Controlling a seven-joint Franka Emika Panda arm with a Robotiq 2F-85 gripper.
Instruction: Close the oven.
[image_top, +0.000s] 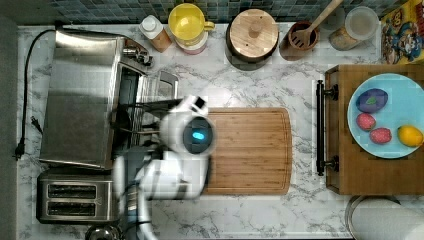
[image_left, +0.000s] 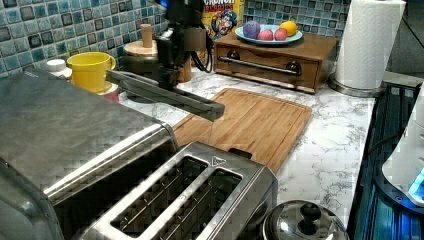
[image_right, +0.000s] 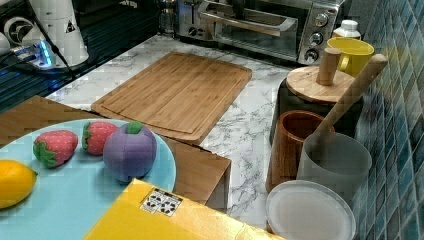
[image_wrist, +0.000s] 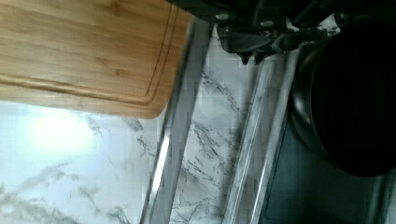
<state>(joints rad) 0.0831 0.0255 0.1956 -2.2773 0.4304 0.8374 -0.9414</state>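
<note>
The oven (image_top: 80, 100) is a boxy stainless-steel toaster oven at the top view's left, with its knobs (image_right: 316, 30) facing the right view. Its glass door (image_right: 260, 35) is partly open, tilted out from the top, and the bar handle (image_left: 165, 95) juts over the counter in the left view. My gripper (image_left: 170, 75) reaches down from the black wrist onto the door's upper edge just behind the handle. In the wrist view the gripper (image_wrist: 252, 56) sits over the door frame (image_wrist: 261, 140), with the handle (image_wrist: 175, 121) beside it. From above, my arm (image_top: 187, 132) hides the gripper.
A two-slot toaster (image_top: 75, 197) stands beside the oven. A wooden cutting board (image_top: 250, 150) lies just in front of the door. A yellow mug (image_top: 187, 22), a lidded pot (image_top: 252, 35) and a utensil jar (image_top: 302, 37) line the tiled wall. A fruit plate (image_top: 395, 115) rests on a wooden drawer box.
</note>
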